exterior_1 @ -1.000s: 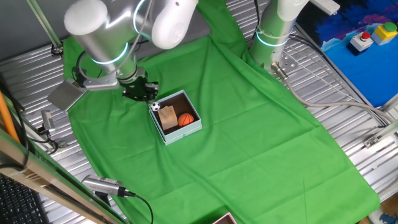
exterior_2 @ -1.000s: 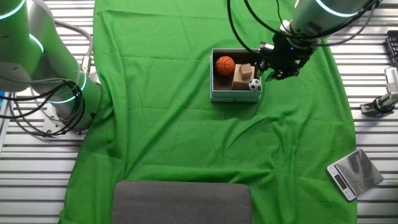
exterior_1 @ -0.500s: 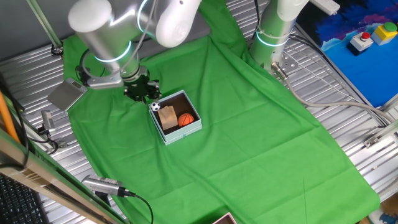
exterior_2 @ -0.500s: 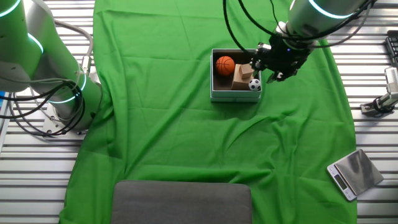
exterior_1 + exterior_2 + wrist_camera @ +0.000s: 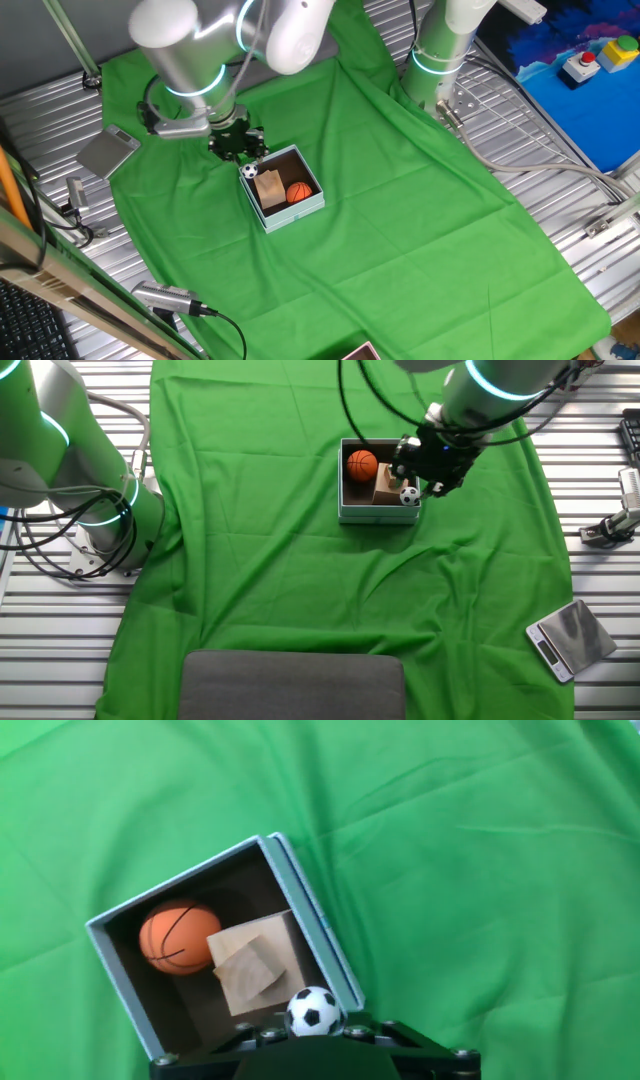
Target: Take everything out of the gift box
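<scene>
Pincer (image 5: 418, 472) hangs over right corner of gift box (image 5: 300, 910), soccer ball (image 5: 314, 1010) directly below it. Basketball (image 5: 178, 936), wooden block (image 5: 255, 970) further left. Pincer opening: partly open.

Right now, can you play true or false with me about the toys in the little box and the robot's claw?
1. The orange basketball sits inside the gift box. True.
2. The wooden block lies out on the green cloth. False: it is inside the box.
3. The soccer ball is in the box corner nearest the claw. True.
4. The box is blue inside. False: its inside is dark brown.
5. The basketball rests on top of the soccer ball. False: they sit apart.
</scene>
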`<state>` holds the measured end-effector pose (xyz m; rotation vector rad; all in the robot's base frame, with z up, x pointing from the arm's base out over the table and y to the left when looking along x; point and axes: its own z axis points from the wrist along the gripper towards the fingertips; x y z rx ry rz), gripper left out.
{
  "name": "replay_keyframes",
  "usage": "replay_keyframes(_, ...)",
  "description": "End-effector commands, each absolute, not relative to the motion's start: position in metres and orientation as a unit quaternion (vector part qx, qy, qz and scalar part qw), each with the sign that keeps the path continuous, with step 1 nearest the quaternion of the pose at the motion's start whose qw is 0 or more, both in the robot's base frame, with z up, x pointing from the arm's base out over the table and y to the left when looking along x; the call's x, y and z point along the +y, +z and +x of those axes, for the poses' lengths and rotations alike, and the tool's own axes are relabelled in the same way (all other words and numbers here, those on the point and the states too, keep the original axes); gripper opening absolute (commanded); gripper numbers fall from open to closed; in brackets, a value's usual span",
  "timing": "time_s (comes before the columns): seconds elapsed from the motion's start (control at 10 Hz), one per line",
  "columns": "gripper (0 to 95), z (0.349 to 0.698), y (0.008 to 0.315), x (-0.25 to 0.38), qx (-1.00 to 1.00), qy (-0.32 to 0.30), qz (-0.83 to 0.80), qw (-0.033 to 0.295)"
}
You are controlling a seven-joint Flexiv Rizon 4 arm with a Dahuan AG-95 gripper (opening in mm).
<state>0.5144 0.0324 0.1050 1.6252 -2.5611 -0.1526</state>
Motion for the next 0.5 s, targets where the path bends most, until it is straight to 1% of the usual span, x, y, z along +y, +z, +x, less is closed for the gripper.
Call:
replay_keyframes(0.1, 38.0, 0.5132, 0.0996, 0.0326, -0.842, -0.047, 0.535, 0.047)
replay_keyframes(0.5, 38.0, 0.5135, 0.0930, 0.0328, -0.843, -0.041, 0.535, 0.040)
